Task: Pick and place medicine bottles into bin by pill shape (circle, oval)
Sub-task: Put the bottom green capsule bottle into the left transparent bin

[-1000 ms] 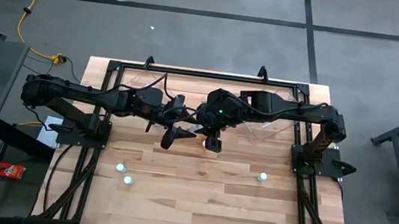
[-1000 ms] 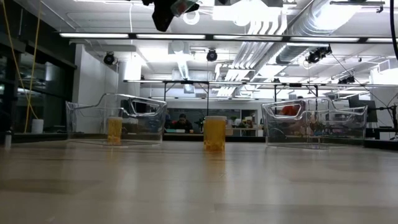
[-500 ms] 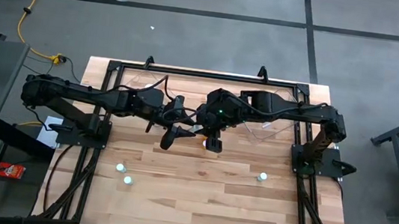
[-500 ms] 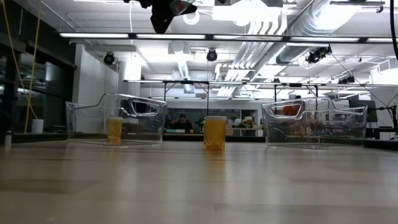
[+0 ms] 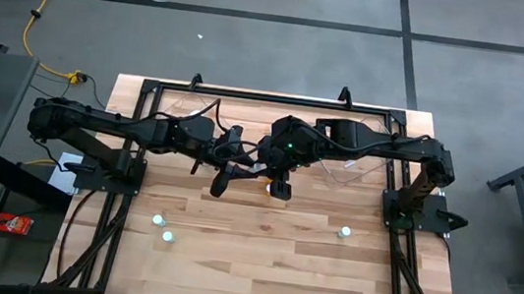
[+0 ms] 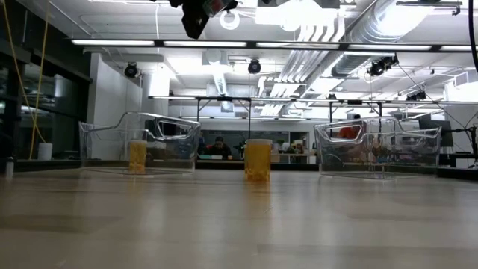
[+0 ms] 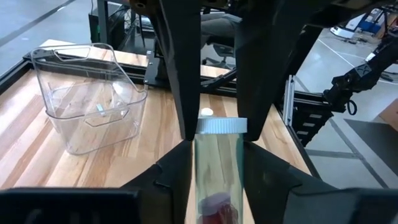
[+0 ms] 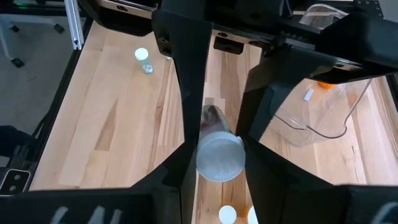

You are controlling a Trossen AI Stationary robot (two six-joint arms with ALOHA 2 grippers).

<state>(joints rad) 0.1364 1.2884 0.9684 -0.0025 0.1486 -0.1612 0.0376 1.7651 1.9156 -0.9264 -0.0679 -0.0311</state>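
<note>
Closing inward, the left gripper [image 7: 219, 140] now grasps one clear white-capped bottle [image 7: 219, 163]; the right gripper [image 8: 219, 134] clenches it too. Three small pale bottles [image 5: 159, 220] stand apart.

No text, label, brand or number can be read on anything here.

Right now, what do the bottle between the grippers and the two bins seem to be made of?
Bottle: apparently clear plastic, since red contents show through, with a white ribbed cap, likely plastic. Bins: clear, glossy, probably rigid plastic; the room shows through their walls.
</note>
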